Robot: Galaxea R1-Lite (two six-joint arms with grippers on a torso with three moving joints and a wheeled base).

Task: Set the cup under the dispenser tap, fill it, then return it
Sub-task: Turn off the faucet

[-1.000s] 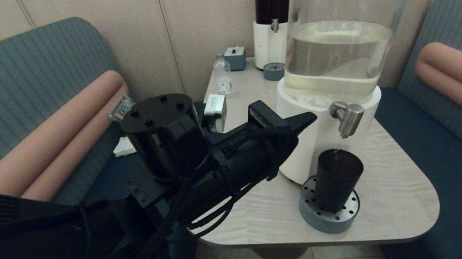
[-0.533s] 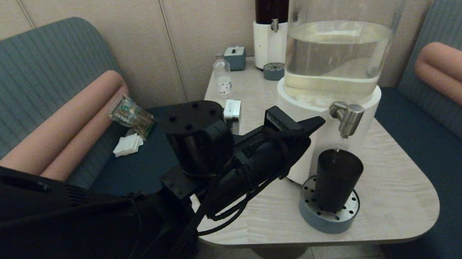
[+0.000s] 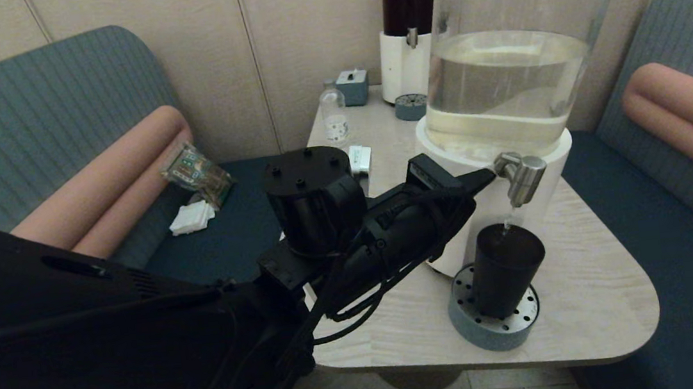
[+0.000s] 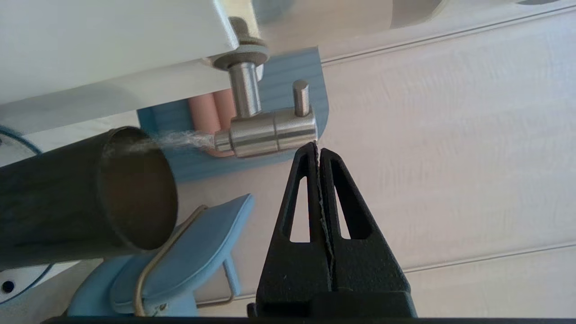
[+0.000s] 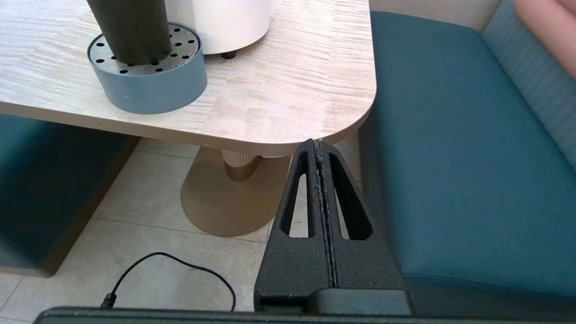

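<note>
Left gripper [image 3: 483, 175], fingers pressed together on nothing, tip against the dispenser tap [image 3: 520, 177] on the side away from its spout. Thin stream falling from the tap into the cup [image 3: 504, 269]. Cup upright directly below the tap, on the round perforated blue drip tray [image 3: 488, 328]. Right gripper [image 5: 317, 146], likewise pinched closed and empty, parked well below the tap, off the table [image 5: 288, 94] edge.

Place: café or diner booth
Signs: teal ribbed padded benches [image 3: 36, 117], pale wood-grain table [image 3: 594, 284], 2 clear-tank drink dispensers [image 3: 515, 54]
</note>
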